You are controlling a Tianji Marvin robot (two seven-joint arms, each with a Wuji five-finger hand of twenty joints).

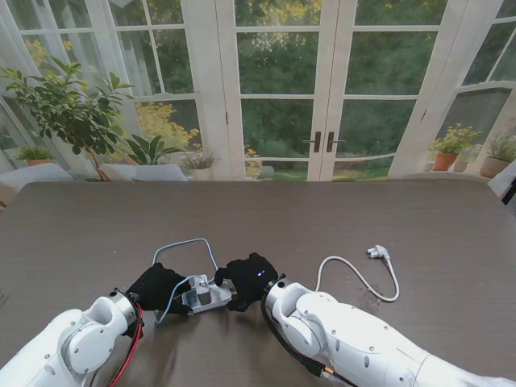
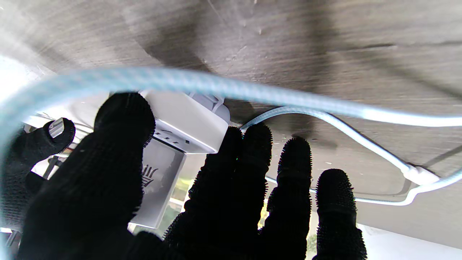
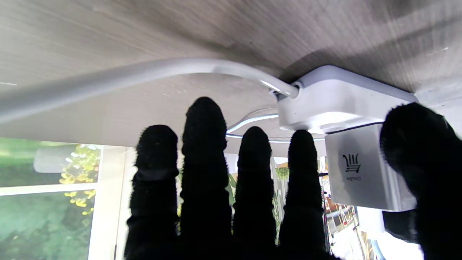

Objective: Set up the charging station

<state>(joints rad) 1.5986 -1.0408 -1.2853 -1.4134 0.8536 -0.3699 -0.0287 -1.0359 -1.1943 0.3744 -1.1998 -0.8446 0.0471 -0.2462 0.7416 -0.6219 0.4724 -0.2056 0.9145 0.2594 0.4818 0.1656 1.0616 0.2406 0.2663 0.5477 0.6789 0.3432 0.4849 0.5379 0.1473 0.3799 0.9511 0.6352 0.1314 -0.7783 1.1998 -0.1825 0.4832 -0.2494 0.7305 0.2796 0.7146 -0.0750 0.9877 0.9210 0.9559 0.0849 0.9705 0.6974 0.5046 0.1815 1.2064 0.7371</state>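
Flanking a white power strip (image 1: 206, 296) with its charger block (image 3: 364, 169) on the counter (image 1: 339, 226); left hand (image 1: 157, 287) gripping the strip, right hand (image 1: 248, 278) part open at the charger block.

Daylight is admitted through the windows (image 1: 278, 89); the table (image 1: 258, 226) is softly lit. Wrist views are backlit, the near cable (image 2: 202, 85) blurred.

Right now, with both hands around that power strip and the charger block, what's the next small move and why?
Probably press the charger block fully down into the power strip, the right hand steadying it. The left hand is on the other side, the blue cable loops behind, and the strip's own plug lies unplugged to the right.
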